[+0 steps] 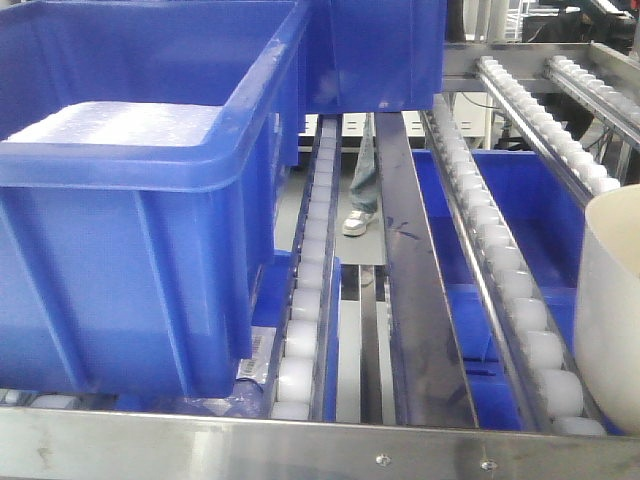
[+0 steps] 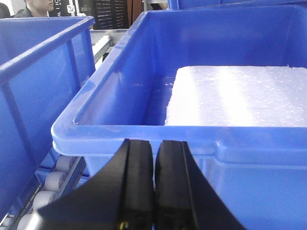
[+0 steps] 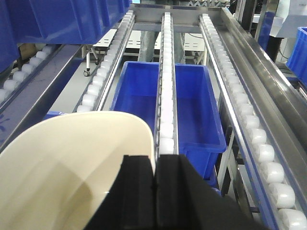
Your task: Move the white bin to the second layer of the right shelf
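The white bin (image 3: 72,167) sits at the near right of the roller rack, its open mouth just in front of and to the left of the right hand (image 3: 154,191). The two black fingers (image 3: 136,191) of that hand stand pressed together at the bin's near right rim; whether the rim is pinched between them cannot be told. In the front view only a curved slice of the bin (image 1: 610,310) shows at the right edge, beside a roller track of the right shelf second layer (image 1: 500,260), behind the riveted front rail (image 1: 320,445).

Past the bin, roller tracks (image 3: 165,72) run away to the far end, and a blue crate (image 3: 165,103) lies on the level below them.

To the left, the left hand (image 2: 154,191) has its fingers shut together with nothing between them, just in front of the near rim of a large blue crate (image 2: 192,139). A white foam slab (image 2: 235,96) lies inside that crate. Another blue crate (image 2: 38,72) stands further left.
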Tool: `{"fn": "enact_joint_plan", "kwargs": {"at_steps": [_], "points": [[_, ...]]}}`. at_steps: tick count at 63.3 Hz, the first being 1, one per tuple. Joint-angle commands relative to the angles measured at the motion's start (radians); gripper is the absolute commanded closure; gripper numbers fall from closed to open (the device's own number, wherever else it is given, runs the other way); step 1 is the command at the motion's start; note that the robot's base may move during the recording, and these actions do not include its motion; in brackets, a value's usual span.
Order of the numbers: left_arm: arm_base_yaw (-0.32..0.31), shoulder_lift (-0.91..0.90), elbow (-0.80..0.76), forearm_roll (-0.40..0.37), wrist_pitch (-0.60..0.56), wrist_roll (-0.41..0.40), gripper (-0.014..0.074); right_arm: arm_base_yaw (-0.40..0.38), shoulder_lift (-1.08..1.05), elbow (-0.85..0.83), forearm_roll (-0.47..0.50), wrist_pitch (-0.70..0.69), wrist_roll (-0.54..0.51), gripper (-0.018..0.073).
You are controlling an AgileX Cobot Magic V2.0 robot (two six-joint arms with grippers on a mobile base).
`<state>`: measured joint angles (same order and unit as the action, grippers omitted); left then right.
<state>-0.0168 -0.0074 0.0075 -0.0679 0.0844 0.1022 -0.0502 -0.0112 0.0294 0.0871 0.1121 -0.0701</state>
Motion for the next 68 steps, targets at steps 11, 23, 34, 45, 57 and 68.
{"fn": "enact_joint_plan", "kwargs": {"at_steps": [11, 23, 34, 45, 57, 68], "points": [[-0.002, -0.013, 0.037, -0.006, -0.084, -0.003, 0.0512, 0.0, -0.02, -0.016, -0.01, -0.084, -0.007, 0.0502], [-0.002, -0.013, 0.037, -0.006, -0.084, -0.003, 0.0512, 0.0, -0.02, -0.016, -0.01, -0.084, -0.007, 0.0502], [-0.002, -0.013, 0.037, -0.006, -0.084, -0.003, 0.0512, 0.0, -0.02, -0.016, -0.01, -0.084, -0.007, 0.0502], [-0.002, -0.013, 0.037, -0.006, -0.084, -0.003, 0.0512, 0.0, -0.02, -0.016, -0.01, -0.084, -0.007, 0.0502], [-0.002, -0.013, 0.037, -0.006, -0.084, -0.003, 0.0512, 0.0, -0.02, -0.016, -0.01, -0.084, -0.007, 0.0502], [-0.002, -0.013, 0.037, -0.006, -0.084, -0.003, 0.0512, 0.0, -0.02, -0.016, -0.01, -0.084, -0.007, 0.0502]]}}
